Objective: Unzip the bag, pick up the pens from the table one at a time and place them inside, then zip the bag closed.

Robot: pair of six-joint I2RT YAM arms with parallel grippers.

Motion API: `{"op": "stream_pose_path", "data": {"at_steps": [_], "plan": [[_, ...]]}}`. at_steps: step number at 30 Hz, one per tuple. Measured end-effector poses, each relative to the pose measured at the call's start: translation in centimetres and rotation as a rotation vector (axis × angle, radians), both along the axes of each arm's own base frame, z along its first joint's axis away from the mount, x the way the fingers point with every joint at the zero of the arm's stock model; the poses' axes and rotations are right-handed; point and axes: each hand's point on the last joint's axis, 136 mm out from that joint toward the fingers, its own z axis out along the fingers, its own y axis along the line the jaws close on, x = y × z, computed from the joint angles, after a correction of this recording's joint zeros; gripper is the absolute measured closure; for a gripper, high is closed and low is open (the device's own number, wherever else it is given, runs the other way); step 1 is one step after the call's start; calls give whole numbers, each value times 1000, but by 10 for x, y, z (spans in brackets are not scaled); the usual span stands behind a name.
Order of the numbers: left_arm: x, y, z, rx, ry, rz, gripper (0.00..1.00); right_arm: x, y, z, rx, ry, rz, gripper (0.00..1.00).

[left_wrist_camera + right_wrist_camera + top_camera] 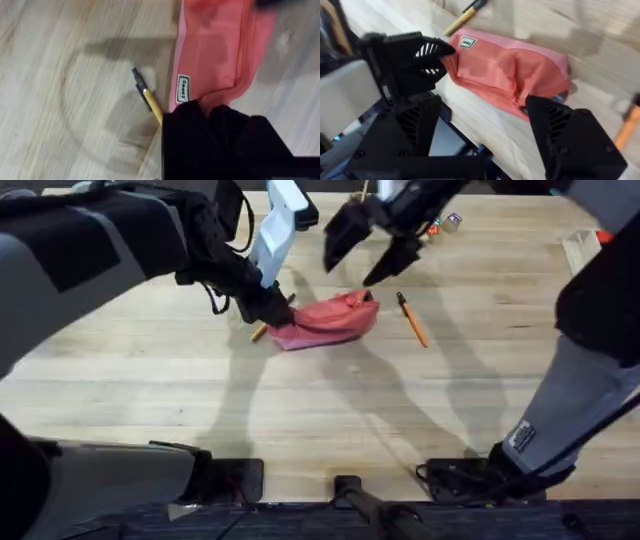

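The pink bag point(330, 320) lies crumpled near the middle of the wooden table point(300, 410), toward its far half. The left gripper point(272, 308) is clenched on the bag's left end; in the left wrist view the black fingers point(200, 130) pinch the fabric beside a small white label point(183, 88), with the zipper point(245, 50) running away along the pouch. The yellow pen point(150, 102), black at its tip and clip, lies on the bare wood just beside that same end, partly tucked under the gripper. The right gripper point(362, 252) hangs above and just behind the bag's right end, released, its two black fingers spread wide with the pouch point(510, 70) seen between them. The orange pen point(412, 320) lies to the right of the bag, near it but apart. The near half of the table is bare plank. A few small objects point(445, 223) sit along the far edge.
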Motion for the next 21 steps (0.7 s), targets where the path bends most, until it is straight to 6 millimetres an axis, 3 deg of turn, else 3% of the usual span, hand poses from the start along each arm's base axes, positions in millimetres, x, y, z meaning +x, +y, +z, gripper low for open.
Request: {"op": "stream_pose_path", "data": {"at_steps": [5, 9, 13, 21], "plan": [[-1, -3, 1, -15, 2, -8, 959, 18, -42, 23, 34, -31, -125, 5], [-1, -3, 1, -15, 2, -8, 959, 22, -66, 45, 9, -105, -177, 5], [-1, -3, 1, -15, 2, -8, 959, 20, -74, 56, -57, -172, -175, 4], [-1, -4, 1, -15, 2, -8, 959, 20, -74, 50, -185, -233, -140, 4]]}}
